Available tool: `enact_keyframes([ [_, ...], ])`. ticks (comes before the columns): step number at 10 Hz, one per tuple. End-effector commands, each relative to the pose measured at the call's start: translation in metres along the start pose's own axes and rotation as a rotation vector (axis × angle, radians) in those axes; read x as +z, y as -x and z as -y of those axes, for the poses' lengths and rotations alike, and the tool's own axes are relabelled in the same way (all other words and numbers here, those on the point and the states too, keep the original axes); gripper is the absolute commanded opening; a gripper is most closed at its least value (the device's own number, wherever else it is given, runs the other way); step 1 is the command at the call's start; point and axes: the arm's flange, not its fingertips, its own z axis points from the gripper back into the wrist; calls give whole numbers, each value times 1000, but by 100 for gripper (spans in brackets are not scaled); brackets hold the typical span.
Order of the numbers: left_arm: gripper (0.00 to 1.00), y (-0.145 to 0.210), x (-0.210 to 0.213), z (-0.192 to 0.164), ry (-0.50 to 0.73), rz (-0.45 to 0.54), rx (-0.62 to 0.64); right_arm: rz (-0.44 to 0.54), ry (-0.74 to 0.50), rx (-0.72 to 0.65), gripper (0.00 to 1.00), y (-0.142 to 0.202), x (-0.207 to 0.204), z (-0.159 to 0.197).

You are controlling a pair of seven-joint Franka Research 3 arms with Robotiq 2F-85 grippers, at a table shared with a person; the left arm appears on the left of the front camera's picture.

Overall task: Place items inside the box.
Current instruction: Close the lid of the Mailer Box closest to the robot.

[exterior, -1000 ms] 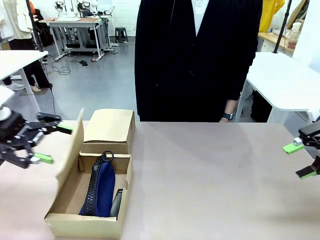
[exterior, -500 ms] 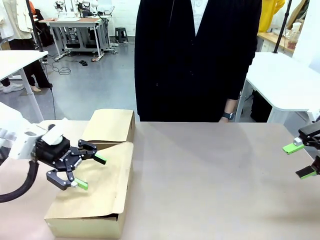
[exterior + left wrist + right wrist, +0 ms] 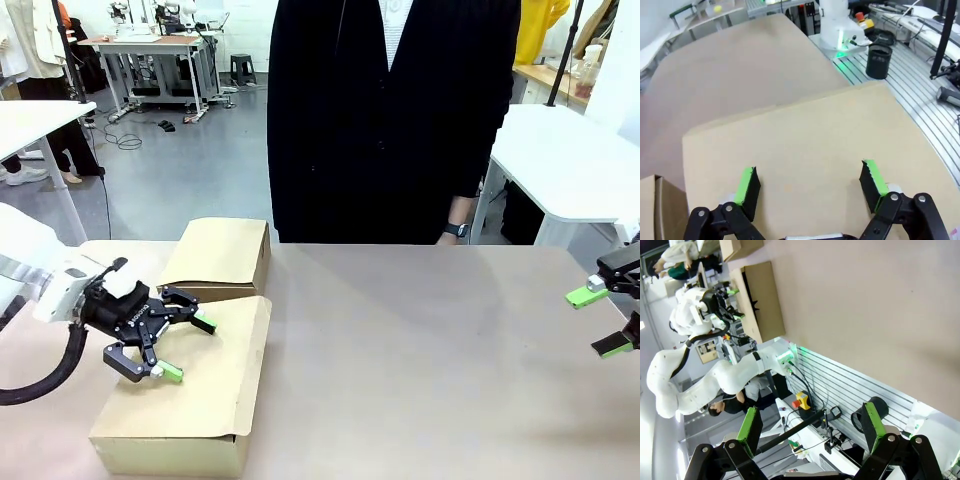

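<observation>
The long cardboard box (image 3: 180,400) sits at the near left of the counter (image 3: 430,350), its wide flap lid (image 3: 205,375) lying down over the opening so that nothing inside can be seen. Plain, thin cardboard of this kind looks light and fairly stiff, though the flap would probably flex and spring at its hinge if let go; judged from here, a flat press near its free edge, or a pinch on that edge, would serve better than any squeeze on the walls, which could buckle. The left pincer (image 3: 183,348) hovers just above the lid with its green pads spread wide and nothing between them; the left wrist view shows both pads (image 3: 747,186) poised over bare brown card, and contact cannot be confirmed. Touching the box's far end stands a smaller cardboard box (image 3: 220,258), closed, and clear of the swing of the lid, which opens to the left. Beyond the box, at the counter's far edge, a person in a dark coat (image 3: 390,120) stands with arms down. Well to the right of the box, the right pincer (image 3: 600,320) hangs at the counter's edge, wide open and empty.
</observation>
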Motion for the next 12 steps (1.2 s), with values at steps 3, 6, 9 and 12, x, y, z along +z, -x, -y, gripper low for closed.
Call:
enact_keyframes([
  [3,100,-85,67,107,-91,171,371,7,-13,7,100,-2,0,-1],
  [6,100,-95,133,132,-190,183,875,7,-13,7,100,-2,0,-1],
  [9,100,-51,156,133,-237,253,1324,7,-13,7,100,-2,0,-1],
  [12,100,-44,198,121,-234,205,1327,7,-13,7,100,-2,0,-1],
])
